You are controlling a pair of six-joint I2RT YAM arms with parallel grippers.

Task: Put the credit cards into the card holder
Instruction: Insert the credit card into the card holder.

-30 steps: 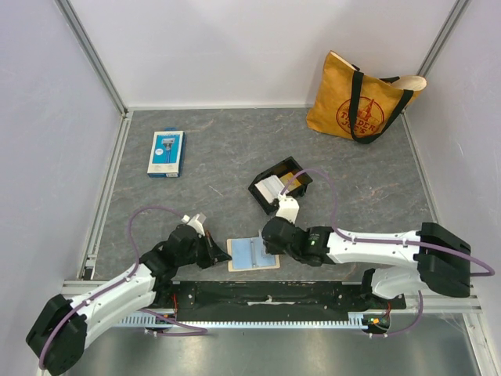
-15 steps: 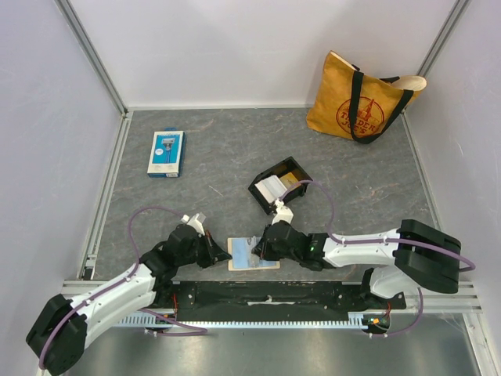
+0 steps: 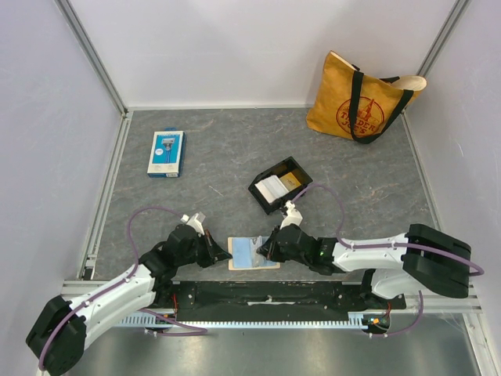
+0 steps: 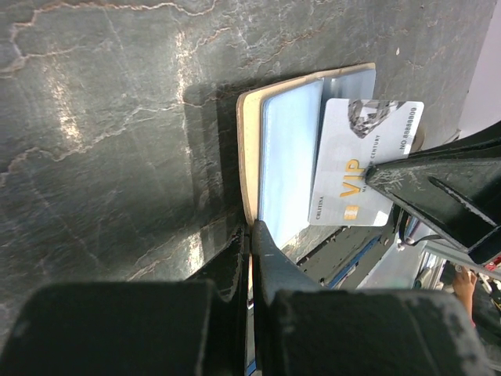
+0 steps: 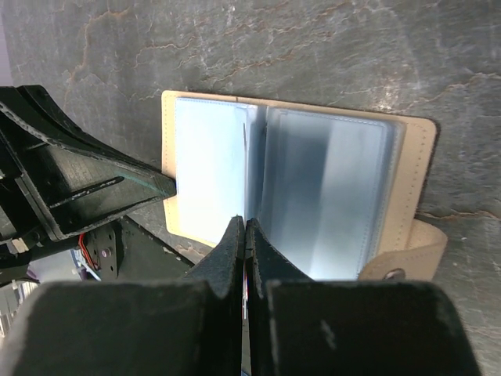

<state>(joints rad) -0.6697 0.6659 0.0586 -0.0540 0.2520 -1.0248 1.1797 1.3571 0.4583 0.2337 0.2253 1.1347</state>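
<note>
The tan card holder (image 3: 249, 258) lies open near the table's front edge, its bluish clear sleeves up; it also shows in the left wrist view (image 4: 288, 157) and the right wrist view (image 5: 329, 188). My left gripper (image 3: 225, 254) is shut on the holder's tan left edge (image 4: 249, 180). My right gripper (image 3: 263, 248) is shut on a white credit card marked VIP (image 4: 362, 160), held edge-on over the holder's middle fold. In the right wrist view the card is only a thin edge between the jaws (image 5: 246, 229). More credit cards (image 3: 274, 186) lie in the black tray.
A small black tray (image 3: 301, 174) sits mid-table behind the holder. A blue-and-white retail package (image 3: 166, 153) lies at the far left. A yellow tote bag (image 3: 362, 98) stands at the back right. The metal rail (image 3: 266, 294) runs just in front of the holder.
My right gripper has come down a little and turned slightly, bringing the white card closer to the holder's fold. The left gripper has stayed on the holder's edge.
</note>
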